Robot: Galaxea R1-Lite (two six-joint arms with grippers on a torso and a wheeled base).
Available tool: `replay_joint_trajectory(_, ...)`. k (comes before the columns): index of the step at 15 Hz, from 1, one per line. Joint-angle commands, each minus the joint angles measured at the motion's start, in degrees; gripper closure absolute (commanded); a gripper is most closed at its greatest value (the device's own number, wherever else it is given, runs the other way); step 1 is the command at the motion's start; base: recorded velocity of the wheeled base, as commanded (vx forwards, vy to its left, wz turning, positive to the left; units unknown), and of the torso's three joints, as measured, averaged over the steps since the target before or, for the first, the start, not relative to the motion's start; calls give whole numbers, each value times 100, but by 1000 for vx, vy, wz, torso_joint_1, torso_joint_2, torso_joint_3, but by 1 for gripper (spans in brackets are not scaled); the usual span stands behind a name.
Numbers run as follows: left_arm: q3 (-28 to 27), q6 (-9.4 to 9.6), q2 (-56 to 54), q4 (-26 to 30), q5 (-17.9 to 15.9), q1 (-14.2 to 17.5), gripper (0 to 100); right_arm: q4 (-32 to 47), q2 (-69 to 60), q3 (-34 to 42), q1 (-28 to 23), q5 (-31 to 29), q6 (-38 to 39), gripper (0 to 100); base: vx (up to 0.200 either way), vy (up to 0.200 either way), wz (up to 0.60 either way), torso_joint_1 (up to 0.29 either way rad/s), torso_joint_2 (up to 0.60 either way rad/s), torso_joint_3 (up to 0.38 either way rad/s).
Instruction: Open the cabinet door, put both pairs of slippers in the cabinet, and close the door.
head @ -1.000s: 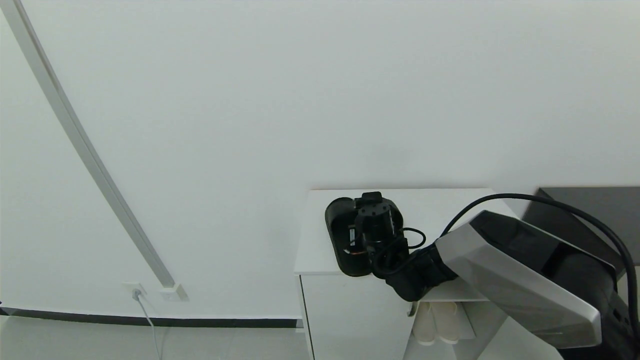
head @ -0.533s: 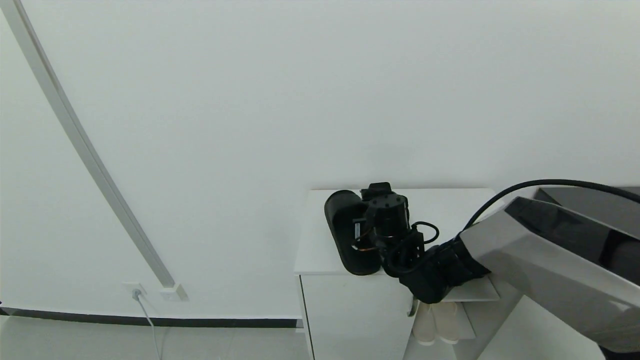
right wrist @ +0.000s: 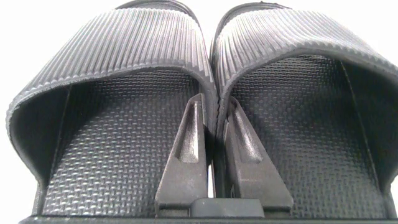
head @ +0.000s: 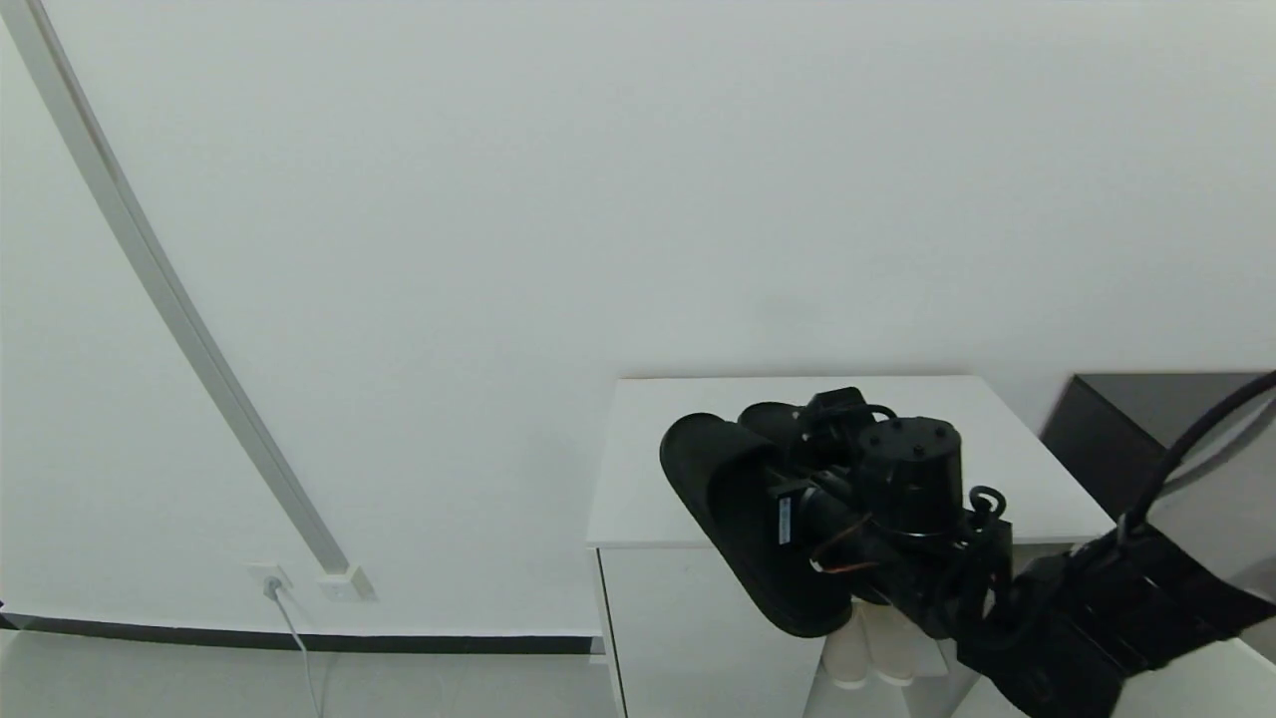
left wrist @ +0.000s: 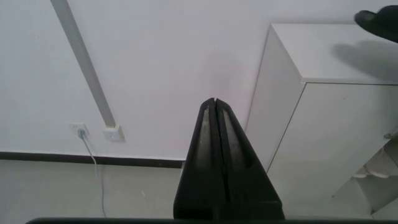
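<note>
A pair of black slippers (head: 758,529) hangs in the air in front of the white cabinet (head: 638,479), just off its top's front edge. My right gripper (right wrist: 214,118) is shut on the slippers' two inner walls, pinching the black slippers (right wrist: 124,62) together side by side. A pair of white slippers (head: 877,648) lies on a shelf inside the cabinet's open right half. My left gripper (left wrist: 214,106) is shut with nothing in it, low and to the left of the cabinet (left wrist: 323,124). A toe of a black slipper (left wrist: 379,18) shows above the cabinet top.
The cabinet's left door panel (head: 698,638) is closed. A dark box (head: 1146,419) stands to the cabinet's right. A slanted wall conduit (head: 169,299) and a socket (head: 269,578) with a cable are on the left wall. Open floor lies left of the cabinet.
My right gripper has lifted the black slippers off the cabinet top and drawn them forward and to the right, past the front edge. The left gripper's motion cannot be judged.
</note>
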Motion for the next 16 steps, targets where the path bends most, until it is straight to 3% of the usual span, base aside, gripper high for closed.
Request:
replay_joint_trajectory(1, 0, -5, 9, 2, -1, 0, 100, -273, -551, 595, -43, 197, 6, 100, 0, 0, 0, 0, 0, 0)
replay_joint_trajectory(7, 0, -22, 9, 2, -1, 0, 100, -282, -586, 630, -148, 206, -38, 100, 0, 0, 0, 0, 0, 0)
replay_joint_trajectory(13, 0, -31, 9, 2, -1, 0, 100, -290, -630, 762, -271, 627, -91, 100, 0, 0, 0, 0, 0, 0)
replay_joint_trajectory(16, 0, -31, 9, 2, -1, 0, 100, -290, -630, 780, -298, 645, -91, 100, -200, 0, 0, 17, 5, 2)
